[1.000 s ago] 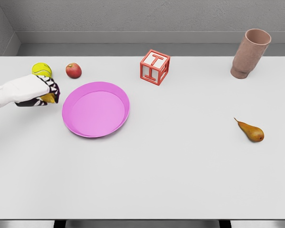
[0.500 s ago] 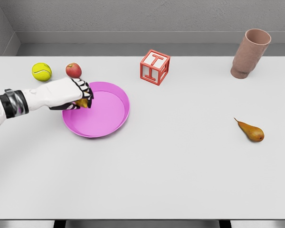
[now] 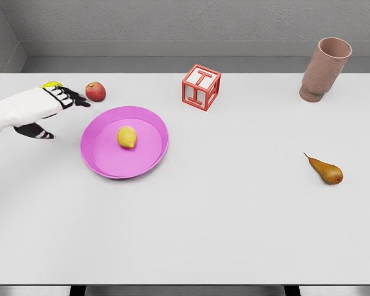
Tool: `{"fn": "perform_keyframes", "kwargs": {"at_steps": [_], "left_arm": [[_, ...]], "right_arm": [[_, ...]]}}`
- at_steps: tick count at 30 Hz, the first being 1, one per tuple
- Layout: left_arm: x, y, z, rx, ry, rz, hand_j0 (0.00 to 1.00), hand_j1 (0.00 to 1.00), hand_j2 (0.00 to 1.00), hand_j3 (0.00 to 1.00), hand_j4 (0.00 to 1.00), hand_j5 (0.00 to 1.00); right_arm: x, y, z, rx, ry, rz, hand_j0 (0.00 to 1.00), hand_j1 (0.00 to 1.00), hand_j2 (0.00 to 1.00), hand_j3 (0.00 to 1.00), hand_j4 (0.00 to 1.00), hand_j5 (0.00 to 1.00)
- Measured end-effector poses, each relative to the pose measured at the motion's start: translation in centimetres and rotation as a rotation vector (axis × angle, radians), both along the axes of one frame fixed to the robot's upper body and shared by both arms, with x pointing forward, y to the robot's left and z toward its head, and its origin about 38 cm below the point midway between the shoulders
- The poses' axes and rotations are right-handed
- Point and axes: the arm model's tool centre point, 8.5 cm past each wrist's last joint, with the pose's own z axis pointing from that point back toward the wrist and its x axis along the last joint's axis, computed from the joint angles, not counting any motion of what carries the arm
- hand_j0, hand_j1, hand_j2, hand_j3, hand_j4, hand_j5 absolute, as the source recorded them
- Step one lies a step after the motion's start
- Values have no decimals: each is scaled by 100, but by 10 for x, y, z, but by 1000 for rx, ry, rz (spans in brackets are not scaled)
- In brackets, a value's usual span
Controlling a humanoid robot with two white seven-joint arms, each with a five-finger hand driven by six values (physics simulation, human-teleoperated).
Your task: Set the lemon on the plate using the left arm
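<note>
A white table [image 3: 234,234] carries several things. A red apple [image 3: 95,91] sits near the far left edge, with a yellow tennis ball [image 3: 49,84] just to its left, mostly hidden. A red-and-white letter block [image 3: 201,87] showing a T stands near the far middle. A tall pinkish-brown cup [image 3: 324,69] stands at the far right corner. A brown pear [image 3: 326,171] lies on its side at the right, well apart from the others.

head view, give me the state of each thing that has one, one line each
lemon: lying in the plate, free of the hand
plate: flat on the table, holding the lemon
left hand: open, fingers spread, left of the plate, holding nothing
apple: upright on the table
letter block: resting on the table
cup: upright, mouth up
pear: lying on its side
</note>
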Motion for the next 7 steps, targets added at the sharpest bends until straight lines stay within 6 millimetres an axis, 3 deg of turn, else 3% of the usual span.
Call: {"fn": "perform_keyframes", "kwargs": {"at_steps": [3, 7], "left_arm": [[-1, 26, 8, 0, -6, 62, 100, 100, 100, 100, 100, 100], [-4, 34, 8, -5, 2, 79, 100, 100, 100, 100, 100, 100]], "right_arm": [[0, 0, 0, 0, 0, 0, 100, 100, 100, 100, 100, 100], [0, 0, 0, 0, 0, 0, 100, 100, 100, 100, 100, 100]]}}
